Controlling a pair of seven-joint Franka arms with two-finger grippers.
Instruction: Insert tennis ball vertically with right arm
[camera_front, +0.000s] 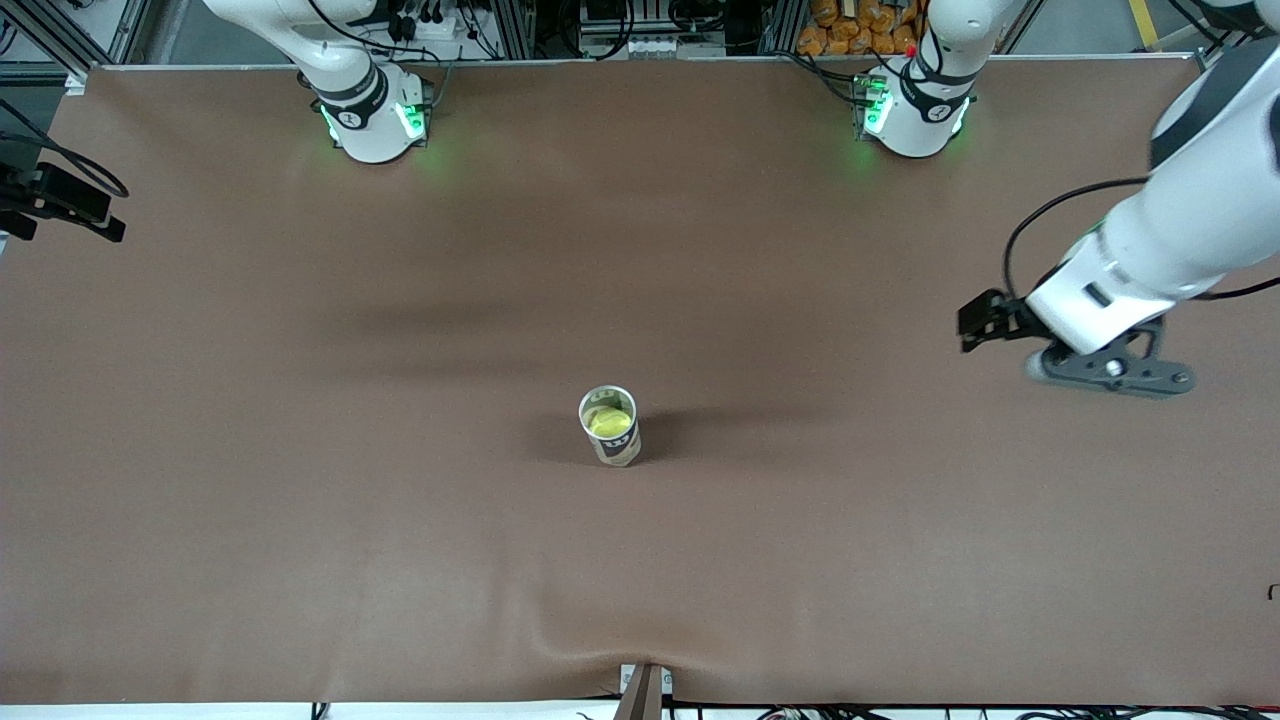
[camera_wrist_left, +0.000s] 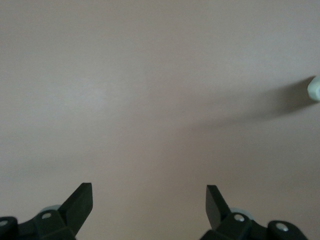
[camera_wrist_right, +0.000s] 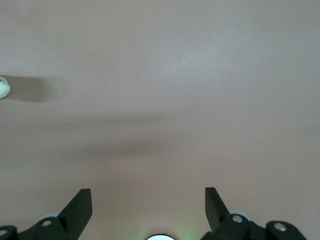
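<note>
The yellow-green tennis ball (camera_front: 610, 422) sits inside a short open-topped can (camera_front: 615, 447) that stands upright near the middle of the table. My right gripper (camera_wrist_right: 148, 192) is at the left edge of the front view. Its wrist view shows it open and empty over bare brown table close to its own green-lit base (camera_front: 372, 118), with a pale bit of the can (camera_wrist_right: 3, 87) at the picture's edge. The left gripper (camera_front: 1110, 372) hangs open over the left arm's end of the table, well away from the can. Its fingers (camera_wrist_left: 80, 200) hold nothing.
A brown cloth (camera_front: 300, 500) covers the whole table, with a wrinkle at the edge nearest the front camera. My black right gripper (camera_front: 60, 200) sticks in at the right arm's end. The left arm's base (camera_front: 915, 110) stands at the table's back edge.
</note>
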